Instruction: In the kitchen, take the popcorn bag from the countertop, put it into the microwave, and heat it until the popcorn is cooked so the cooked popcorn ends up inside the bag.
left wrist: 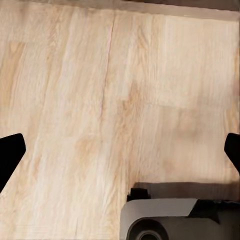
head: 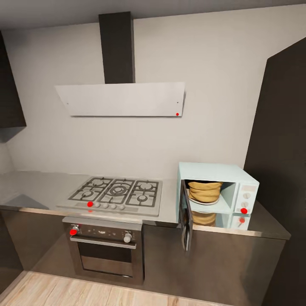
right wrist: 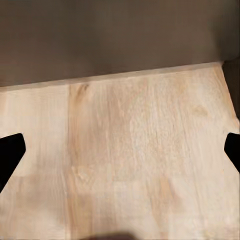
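The pale blue-white microwave [head: 221,187] stands on the pale grey countertop [head: 38,187] at the right, its dark-framed door [head: 185,221] swung open toward me. Inside it sits the tan-orange popcorn bag [head: 205,191] on a white plate. The side panel carries two round knobs and a red dot [head: 244,211]. No popcorn kernels can be made out. My left gripper [left wrist: 120,150] hangs open over the wooden floor, its dark fingertips [left wrist: 10,150] wide apart at the frame's edges. My right gripper [right wrist: 120,150] is likewise open above the floor, near the cabinet base.
A steel gas hob [head: 117,193] with black grates lies left of the microwave, a dark oven [head: 106,250] beneath it, a slanted white hood [head: 123,100] above. A tall black cabinet [head: 280,170] rises at the right. Part of my base [left wrist: 175,220] shows over the wooden floor [head: 85,293].
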